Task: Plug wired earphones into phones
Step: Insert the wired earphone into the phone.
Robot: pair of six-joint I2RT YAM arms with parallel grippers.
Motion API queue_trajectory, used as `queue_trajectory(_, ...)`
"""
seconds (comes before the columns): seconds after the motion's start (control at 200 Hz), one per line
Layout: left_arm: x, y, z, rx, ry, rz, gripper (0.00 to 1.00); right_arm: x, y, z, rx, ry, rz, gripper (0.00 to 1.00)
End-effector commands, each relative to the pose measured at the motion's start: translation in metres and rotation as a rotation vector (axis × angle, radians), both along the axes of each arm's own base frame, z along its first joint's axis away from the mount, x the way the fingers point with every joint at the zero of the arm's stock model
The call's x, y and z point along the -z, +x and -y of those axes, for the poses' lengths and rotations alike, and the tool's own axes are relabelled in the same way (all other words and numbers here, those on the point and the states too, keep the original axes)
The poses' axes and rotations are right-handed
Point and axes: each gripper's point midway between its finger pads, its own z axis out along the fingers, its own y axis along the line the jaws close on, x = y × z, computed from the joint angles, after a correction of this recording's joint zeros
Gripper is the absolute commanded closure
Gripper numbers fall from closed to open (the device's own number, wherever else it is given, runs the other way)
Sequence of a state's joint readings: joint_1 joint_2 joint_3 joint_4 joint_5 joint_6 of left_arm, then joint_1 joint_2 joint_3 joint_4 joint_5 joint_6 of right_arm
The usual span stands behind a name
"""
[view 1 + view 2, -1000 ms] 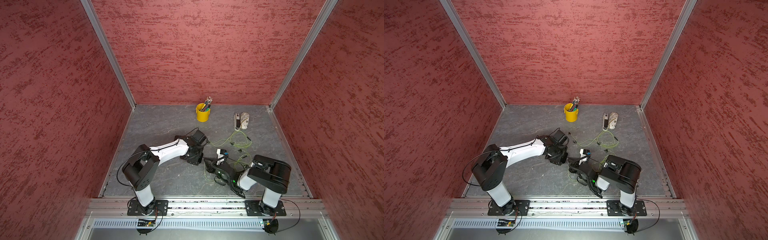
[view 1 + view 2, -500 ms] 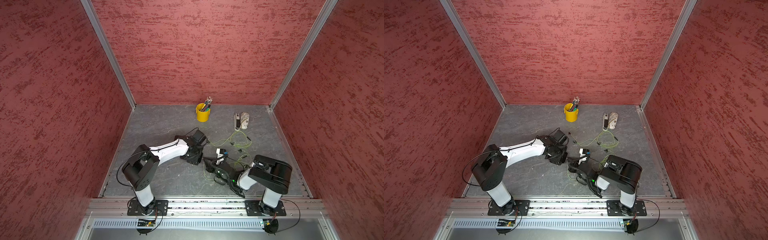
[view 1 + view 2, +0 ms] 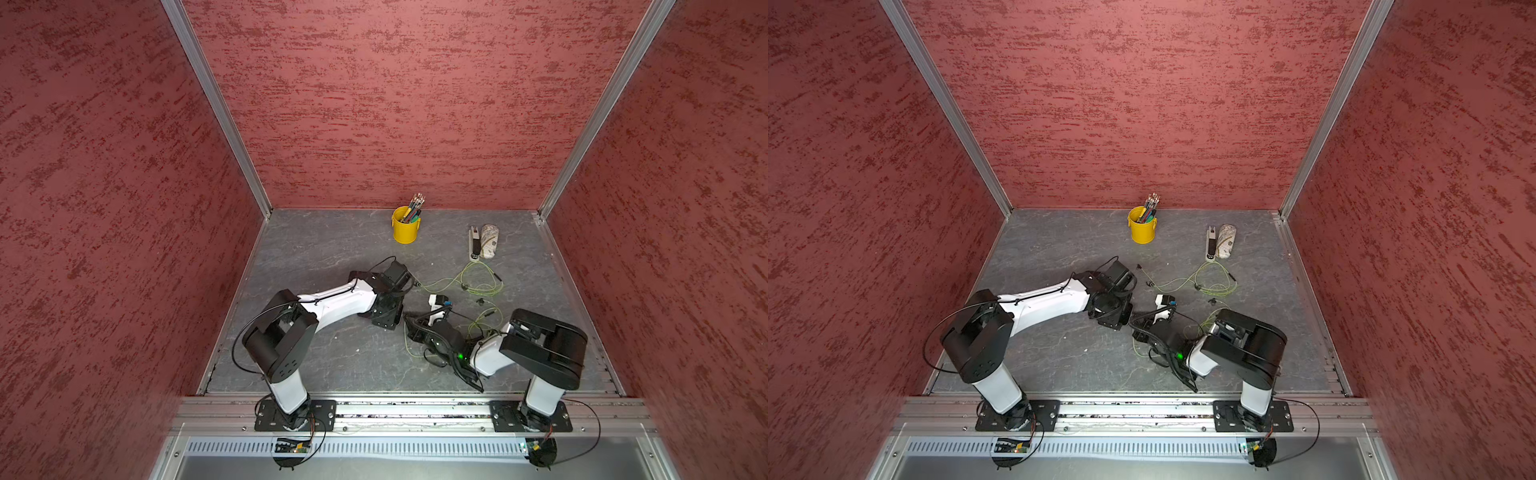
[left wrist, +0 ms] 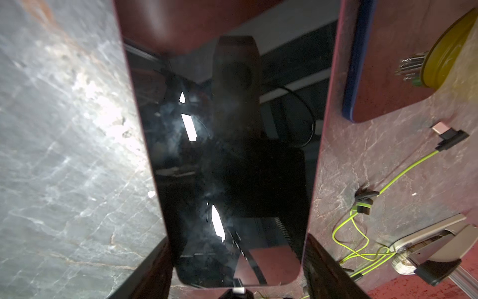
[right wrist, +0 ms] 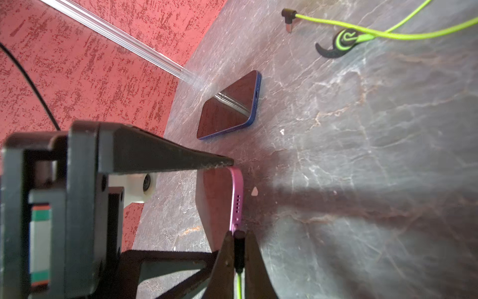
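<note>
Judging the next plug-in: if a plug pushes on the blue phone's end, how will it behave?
The blue phone lies flat on the table with nothing bracing it, so it would probably slide rather than tip. It looks rigid, unlikely to flex. Its glossy face and thin edge may be slippery for jaws.

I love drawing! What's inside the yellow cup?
Colored pens or pencils stick out of the yellow cup. Their lower ends, and anything beneath them, are hidden by its wall.

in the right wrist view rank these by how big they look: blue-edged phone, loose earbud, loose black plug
1. blue-edged phone
2. loose earbud
3. loose black plug
The phone lies farther from the camera, though.
</note>
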State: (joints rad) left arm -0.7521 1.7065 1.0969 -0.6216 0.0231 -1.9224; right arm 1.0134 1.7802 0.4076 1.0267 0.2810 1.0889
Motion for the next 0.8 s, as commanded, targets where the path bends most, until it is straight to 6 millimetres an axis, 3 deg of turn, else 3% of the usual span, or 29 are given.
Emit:
queue_trajectory(0.0,-0.033,-0.003,0.042,0.051,-0.197,0.041,0.29,-0.023,-0.002,-0.023,-0.063,0.081,0.028,1.00)
queue_trajectory(0.656,-0.049,-0.008,0.067,0.028,-0.285,0.086,0.30,-0.026,0.001,-0.039,-0.104,0.074,0.066,1.00)
queue_trajectory(0.797,-0.047,-0.011,0.065,0.029,-0.284,0.079,0.30,-0.033,-0.002,-0.029,-0.090,0.108,0.088,1.00)
